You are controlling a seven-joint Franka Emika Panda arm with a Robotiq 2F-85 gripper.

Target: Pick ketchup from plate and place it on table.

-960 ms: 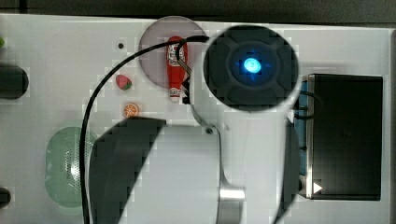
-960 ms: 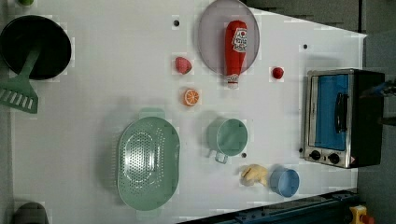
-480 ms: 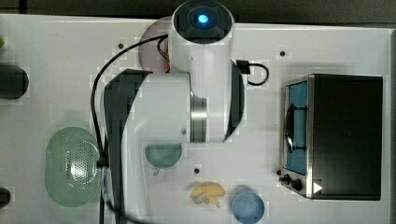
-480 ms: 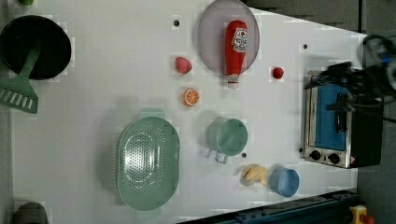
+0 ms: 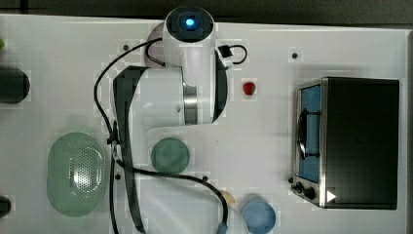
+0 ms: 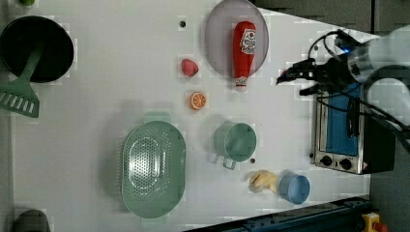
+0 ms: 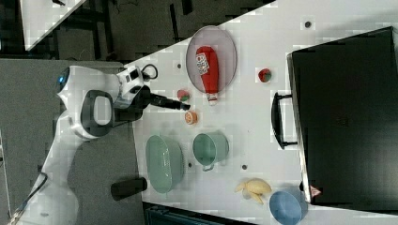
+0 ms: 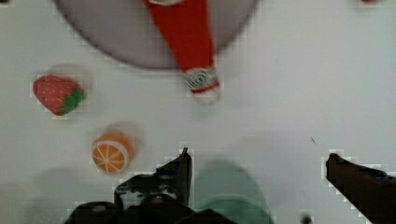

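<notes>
The ketchup (image 6: 244,46) lies flat on the plate (image 6: 217,29), its red body across the middle of the disc and its pale cap end sticking over the rim at about 6 o'clock in the left view, above the white desk (image 6: 96,87). In the wrist view the ketchup (image 8: 187,32) is also seen with the cap past the edge of the plate (image 8: 107,32). The tool (image 8: 259,163) hangs over the desk with its two fingers (image 8: 180,170) wide apart and nothing between them; it does not touch the bottle. In the left view the tool (image 6: 285,77) is at about 3 o'clock from the plate, near the oven (image 6: 343,130). A strawberry (image 6: 189,67) sits just beside the plate at about 8 o'clock in the left view, and an orange slice (image 6: 197,100) lies at 6 o'clock from the strawberry. A green cup (image 6: 235,141) stands at 6 o'clock from the bottle's cap, well apart from it, and a pale-green basket (image 6: 153,169) is at about 9 o'clock from the cup. In the top view the white arm (image 5: 187,73) covers most of the plate.
</notes>
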